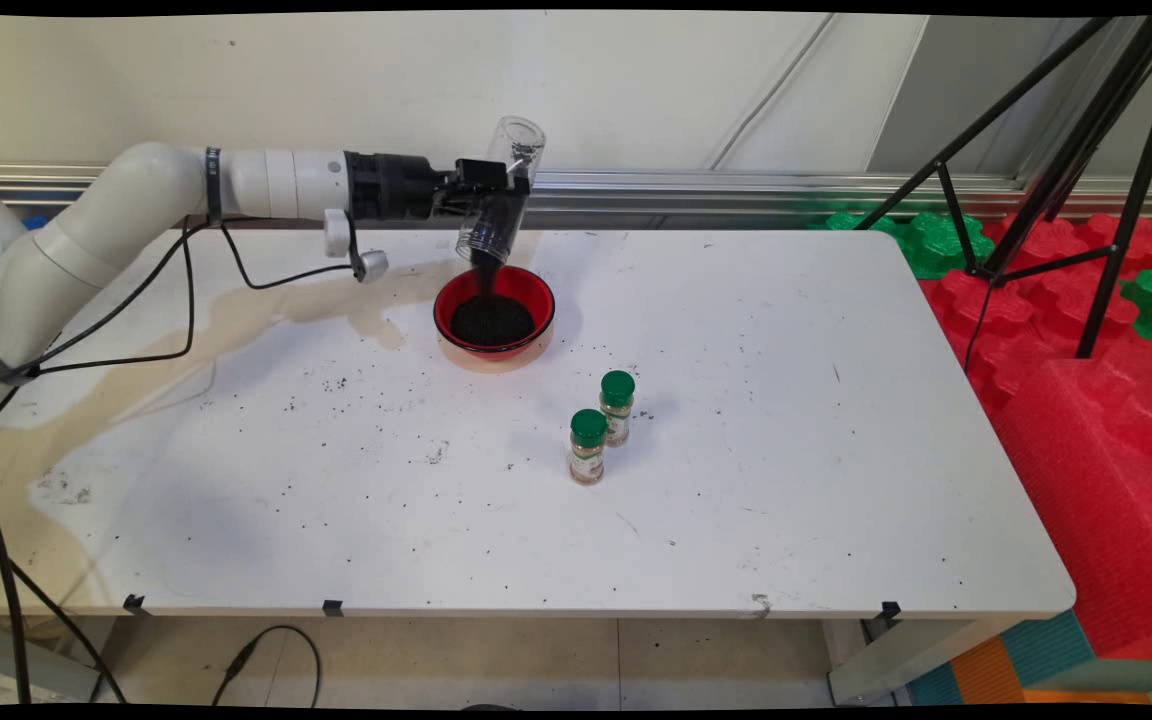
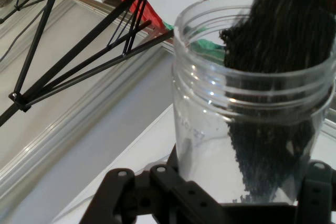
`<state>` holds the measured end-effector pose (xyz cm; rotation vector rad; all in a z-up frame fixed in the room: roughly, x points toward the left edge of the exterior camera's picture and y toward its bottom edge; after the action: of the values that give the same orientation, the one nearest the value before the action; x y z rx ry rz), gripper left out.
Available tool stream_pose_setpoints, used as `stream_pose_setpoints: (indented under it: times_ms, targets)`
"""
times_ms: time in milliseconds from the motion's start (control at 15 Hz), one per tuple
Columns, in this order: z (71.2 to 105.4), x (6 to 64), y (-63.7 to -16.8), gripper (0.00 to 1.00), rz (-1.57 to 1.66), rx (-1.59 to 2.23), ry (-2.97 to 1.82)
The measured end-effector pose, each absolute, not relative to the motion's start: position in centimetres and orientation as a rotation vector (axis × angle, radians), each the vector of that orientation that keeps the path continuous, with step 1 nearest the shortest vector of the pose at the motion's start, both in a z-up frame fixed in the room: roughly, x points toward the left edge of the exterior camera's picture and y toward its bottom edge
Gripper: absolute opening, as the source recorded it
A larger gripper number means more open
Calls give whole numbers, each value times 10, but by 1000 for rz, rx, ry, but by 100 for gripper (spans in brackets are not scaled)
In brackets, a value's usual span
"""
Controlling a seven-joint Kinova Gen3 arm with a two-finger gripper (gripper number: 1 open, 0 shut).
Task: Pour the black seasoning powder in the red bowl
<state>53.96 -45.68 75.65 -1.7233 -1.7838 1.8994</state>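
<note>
My gripper is shut on a clear plastic jar, held above the table and tipped mouth-down over a red bowl. Dark grains stream from the jar's mouth into the bowl, which holds a black heap of them. In the hand view the jar fills the right side between the black linkage, with dark grains sliding along its wall toward the threaded rim. Two small spice jars with green lids stand upright side by side in front of the bowl, to the right.
Scattered dark grains and the arm's brownish shadow mark the white table. A black tripod stands past the right rear corner over red and green foam blocks. Black cables hang from the arm at the left.
</note>
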Motion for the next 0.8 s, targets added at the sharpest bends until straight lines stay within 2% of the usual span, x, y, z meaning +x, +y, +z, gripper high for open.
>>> stream_pose_setpoints:
  times_ms: [800]
  targets:
    - [758,537,-453,0,1927,-1768,-1750]
